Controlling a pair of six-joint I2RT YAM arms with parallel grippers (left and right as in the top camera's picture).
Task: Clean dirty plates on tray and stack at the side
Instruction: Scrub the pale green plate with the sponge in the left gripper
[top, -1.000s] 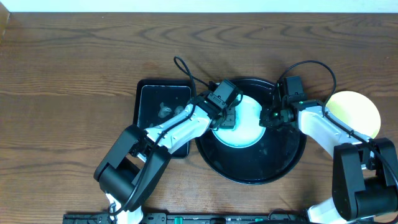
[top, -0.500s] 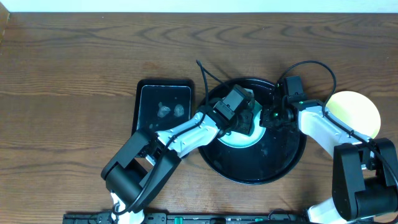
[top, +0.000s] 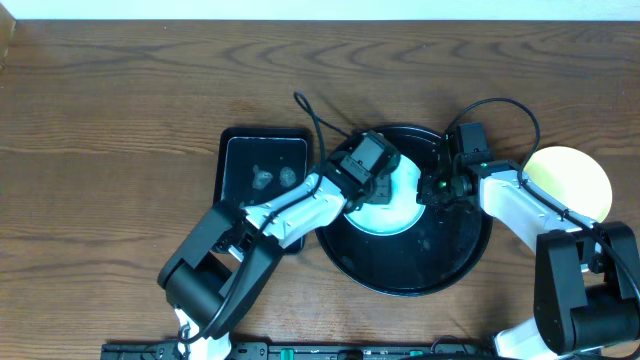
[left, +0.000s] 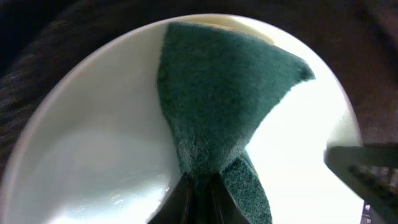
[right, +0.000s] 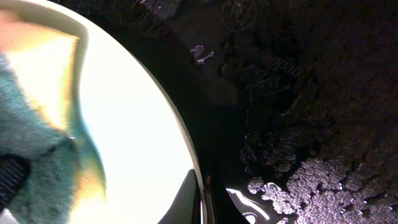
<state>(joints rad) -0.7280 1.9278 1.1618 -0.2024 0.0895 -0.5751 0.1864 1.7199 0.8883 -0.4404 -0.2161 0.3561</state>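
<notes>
A white plate (top: 395, 205) lies in the round black tray (top: 450, 255); it fills the left wrist view (left: 93, 149) and shows in the right wrist view (right: 137, 124). My left gripper (top: 368, 185) is shut on a green sponge (left: 217, 99) and presses it onto the plate's inside. The left jaws (left: 199, 199) pinch the sponge's middle. My right gripper (top: 432, 188) is shut on the plate's right rim; in the right wrist view its jaws (right: 200, 202) clamp the rim. A pale yellow plate (top: 572, 180) lies on the table to the right of the tray.
A smaller rectangular black tray (top: 262, 170) with wet patches lies left of the round tray. The round tray's floor is wet with foam and droplets (right: 298, 124). Cables loop above both wrists.
My left gripper swung the sponge across the plate, right and then back toward the left. The right gripper stayed clamped on the rim.
</notes>
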